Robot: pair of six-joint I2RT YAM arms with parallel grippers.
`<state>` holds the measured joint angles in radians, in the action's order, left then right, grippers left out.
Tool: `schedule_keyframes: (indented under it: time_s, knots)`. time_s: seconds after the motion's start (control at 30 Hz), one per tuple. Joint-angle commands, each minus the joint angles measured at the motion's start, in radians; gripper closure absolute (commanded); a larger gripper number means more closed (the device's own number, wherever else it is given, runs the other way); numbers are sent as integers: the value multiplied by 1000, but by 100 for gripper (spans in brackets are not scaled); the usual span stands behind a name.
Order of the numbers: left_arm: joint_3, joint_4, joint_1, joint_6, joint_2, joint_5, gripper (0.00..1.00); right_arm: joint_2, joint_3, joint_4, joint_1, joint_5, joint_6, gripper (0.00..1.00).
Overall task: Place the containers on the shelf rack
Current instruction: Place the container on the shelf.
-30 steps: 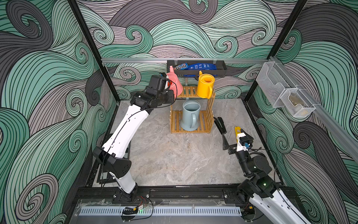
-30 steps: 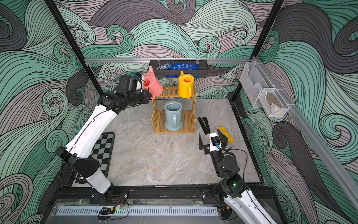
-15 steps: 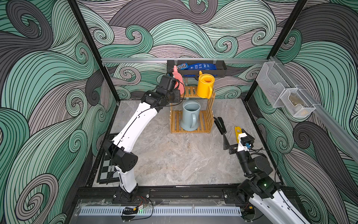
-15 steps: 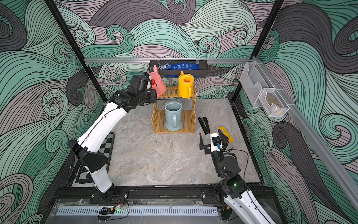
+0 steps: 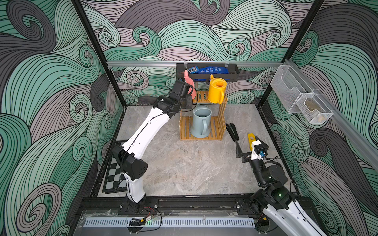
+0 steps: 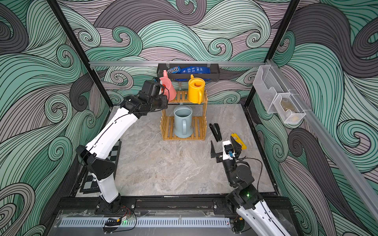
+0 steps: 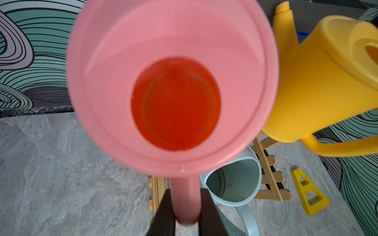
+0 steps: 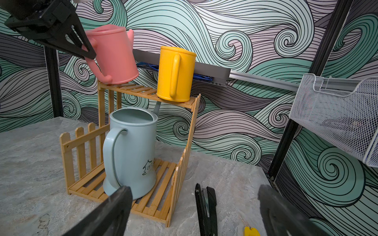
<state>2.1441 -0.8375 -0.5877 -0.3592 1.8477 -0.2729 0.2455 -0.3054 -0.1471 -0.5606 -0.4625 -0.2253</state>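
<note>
My left gripper [image 7: 185, 204] is shut on the loop handle of the pink container [image 7: 171, 81]. The pink container [image 8: 112, 55] hangs tilted over the left end of the upper tier of the shelf rack [image 8: 161, 183]; its base edge is right at the slats. The yellow container [image 5: 216, 91] stands on that tier's right end. On the lower tier stands the pale blue container [image 5: 201, 122]. My right gripper [image 5: 248, 143] is open and empty, well above the table to the right of the shelf rack [image 5: 216, 126].
A black stapler [image 5: 232, 131] and a flat yellow piece [image 5: 250, 138] lie just ahead of the right gripper. A black wall tray [image 5: 235, 73] with snack bags hangs right behind the rack. Clear mesh bins [image 5: 296, 96] hang on the right wall. A checkerboard [image 5: 114, 177] lies at the left edge.
The left arm has carried the pink container a little further to the right over the upper tier's left end. The right arm has not moved.
</note>
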Motion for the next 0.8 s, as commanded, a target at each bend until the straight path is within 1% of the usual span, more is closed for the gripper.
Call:
schedule_keyframes:
  time_s: [0.0,0.17,0.4,0.6,0.77]
  knots:
    - [43,31,-11,-13,12,-25,82,-10,9,-28,5,-11,3,1]
    - [51,31,-12,-18,28,-27,73,-17,9,-25,5,-11,3,1]
    - [64,31,-13,-19,40,-37,65,-18,11,-26,7,-11,3,1]
    - [74,32,-12,-19,55,-39,64,-17,10,-28,7,-7,3,1]
    - [75,35,-17,-21,61,-20,64,-17,12,-28,7,-8,3,1]
